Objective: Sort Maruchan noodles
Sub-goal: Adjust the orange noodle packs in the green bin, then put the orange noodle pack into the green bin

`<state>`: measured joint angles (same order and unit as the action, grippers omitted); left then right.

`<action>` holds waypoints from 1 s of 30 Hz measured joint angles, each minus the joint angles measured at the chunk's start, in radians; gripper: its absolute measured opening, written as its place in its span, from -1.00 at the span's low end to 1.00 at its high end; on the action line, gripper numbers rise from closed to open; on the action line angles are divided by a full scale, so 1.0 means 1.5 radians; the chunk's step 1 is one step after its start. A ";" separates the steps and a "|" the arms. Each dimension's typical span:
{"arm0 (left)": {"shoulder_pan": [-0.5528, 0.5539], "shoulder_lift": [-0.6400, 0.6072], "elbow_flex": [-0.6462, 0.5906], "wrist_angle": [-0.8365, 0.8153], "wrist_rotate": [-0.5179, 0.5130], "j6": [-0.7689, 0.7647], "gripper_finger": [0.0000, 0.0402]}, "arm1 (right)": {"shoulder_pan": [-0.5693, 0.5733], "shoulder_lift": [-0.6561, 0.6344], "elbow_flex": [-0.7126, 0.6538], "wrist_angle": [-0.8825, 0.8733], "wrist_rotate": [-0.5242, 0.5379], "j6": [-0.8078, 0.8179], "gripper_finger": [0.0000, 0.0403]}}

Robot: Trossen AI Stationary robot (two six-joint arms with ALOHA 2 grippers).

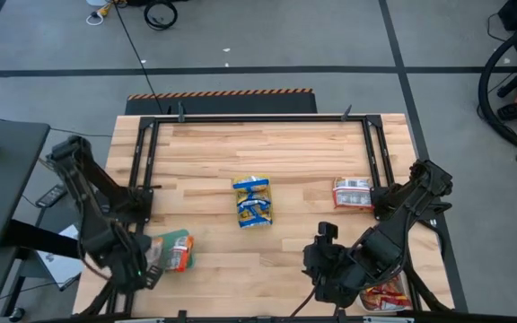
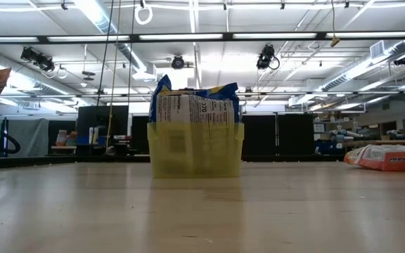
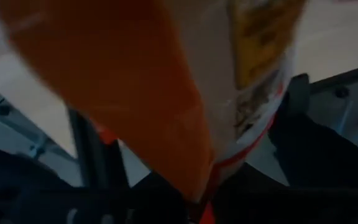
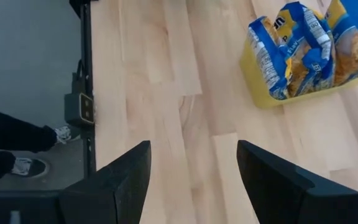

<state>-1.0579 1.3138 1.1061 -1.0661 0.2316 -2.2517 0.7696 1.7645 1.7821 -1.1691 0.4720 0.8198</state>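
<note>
High view: a pale wooden table point(image 1: 285, 170) stands on a grey floor crossed by black tape lines. At its middle a yellow plastic tray point(image 1: 253, 203) holds shiny blue-and-yellow noodle packets point(image 1: 252, 190). To the right lies a silver-white packet with red print point(image 1: 353, 193). An orange-red packet point(image 1: 179, 251) sits in the left gripper point(image 1: 151, 260) at the table's front left, over a green tray point(image 1: 164, 244). The right gripper point(image 1: 321, 265) hangs near the front right, beside an orange-red packet point(image 1: 386, 296) at the edge.

Low view: the yellow tray point(image 2: 195, 149) stands central, packets upright inside it; the silver-white packet point(image 2: 389, 157) lies far right.

Left wrist view: the orange-red packet point(image 3: 166, 87) fills the frame, clamped between the dark fingers.

Right wrist view: the fingers point(image 4: 120, 180) stand apart over bare wood, with the yellow tray point(image 4: 257, 87) beyond.
</note>
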 joint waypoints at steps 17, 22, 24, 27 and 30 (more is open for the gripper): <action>0.217 -0.036 -0.152 0.115 0.167 0.240 -0.68 | -0.015 0.000 0.000 -0.019 -0.037 0.071 0.21; 0.224 -0.072 -0.153 0.102 0.202 0.287 -0.41 | -0.054 0.000 0.000 -0.194 -0.071 0.131 0.21; 0.217 -0.098 -0.153 0.099 0.228 0.304 -0.29 | -0.086 0.000 0.000 -0.269 -0.086 0.136 0.20; 0.203 -0.146 -0.153 0.092 0.270 0.318 -0.15 | -0.149 -0.018 -0.047 -0.238 -0.105 0.044 0.20; 0.183 -0.203 -0.153 0.084 0.288 0.307 -0.08 | -0.223 -0.043 -0.145 -0.208 -0.179 -0.087 0.20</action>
<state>-0.7832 1.0099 0.8772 -0.9400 0.6637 -1.7913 0.4348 1.7007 1.5642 -1.4815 0.2037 0.6896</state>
